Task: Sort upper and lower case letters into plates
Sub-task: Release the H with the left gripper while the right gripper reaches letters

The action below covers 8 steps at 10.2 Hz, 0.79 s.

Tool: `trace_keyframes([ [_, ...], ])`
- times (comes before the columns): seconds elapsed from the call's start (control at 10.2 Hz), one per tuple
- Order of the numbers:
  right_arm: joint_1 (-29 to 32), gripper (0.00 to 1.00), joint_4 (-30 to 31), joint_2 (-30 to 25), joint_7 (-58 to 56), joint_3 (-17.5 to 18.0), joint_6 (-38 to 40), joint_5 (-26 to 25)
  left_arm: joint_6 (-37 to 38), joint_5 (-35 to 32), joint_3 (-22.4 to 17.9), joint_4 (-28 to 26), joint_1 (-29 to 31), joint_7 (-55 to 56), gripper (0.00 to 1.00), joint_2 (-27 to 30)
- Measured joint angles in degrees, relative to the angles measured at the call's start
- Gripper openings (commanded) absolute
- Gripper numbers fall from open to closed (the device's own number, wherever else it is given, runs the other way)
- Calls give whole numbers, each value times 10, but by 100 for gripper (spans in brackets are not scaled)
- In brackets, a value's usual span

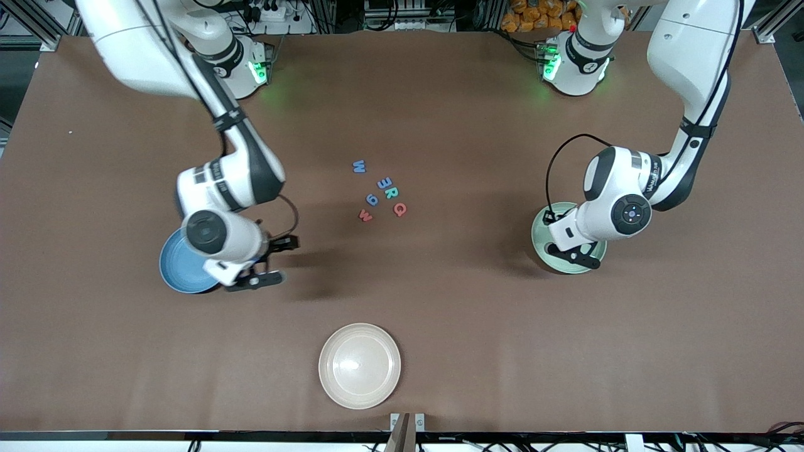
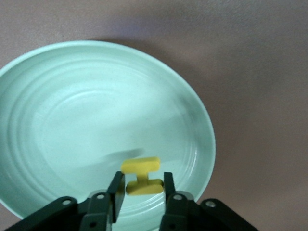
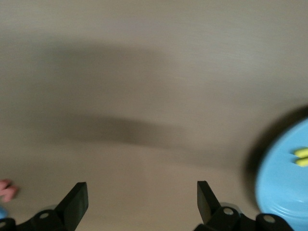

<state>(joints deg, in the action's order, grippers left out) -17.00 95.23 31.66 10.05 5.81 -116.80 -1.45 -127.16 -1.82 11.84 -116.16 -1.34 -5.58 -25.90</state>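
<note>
1. Here my left gripper (image 2: pixel 141 188) hangs over the mint green plate (image 2: pixel 57 120) near the left arm's end of the bench (image 1: pixel 440 301), fingers slightly parted around a yellow letter (image 2: pixel 141 176) just being let go
2. My right gripper (image 3: pixel 142 202) is spread wide and empty beside the blue plate (image 1: pixel 176 270)
3. Six letters (image 1: pixel 380 191) lie mid-bench

Cream-white plate (image 1: pixel 359 365) sits empty, bottom centre of the front frame, near the table's front edge. Brown table (image 1: pixel 440 301) fills nearly the whole frame. Pile of orange items (image 1: pixel 540 14) at the top edge, right of centre, off the table; can't tell what they are.
</note>
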Motion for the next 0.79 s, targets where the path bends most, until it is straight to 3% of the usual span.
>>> trace_keyframes([
  [0.1,-28,100,-1,0,0,1,-12,0,-1,-1,0,0,1,0,92,0],
  [0.2,-59,100,-1,-1,0,2,-26,0,-2,-1,1,0,1,0,95,1],
  [0.49,-123,100,11,3,-1,1,-61,-1,-2,-1,13,2,-2,43,100,4],
  [0.79,-148,100,84,12,-4,1,-173,-3,7,-1,50,14,-6,162,100,10],
])
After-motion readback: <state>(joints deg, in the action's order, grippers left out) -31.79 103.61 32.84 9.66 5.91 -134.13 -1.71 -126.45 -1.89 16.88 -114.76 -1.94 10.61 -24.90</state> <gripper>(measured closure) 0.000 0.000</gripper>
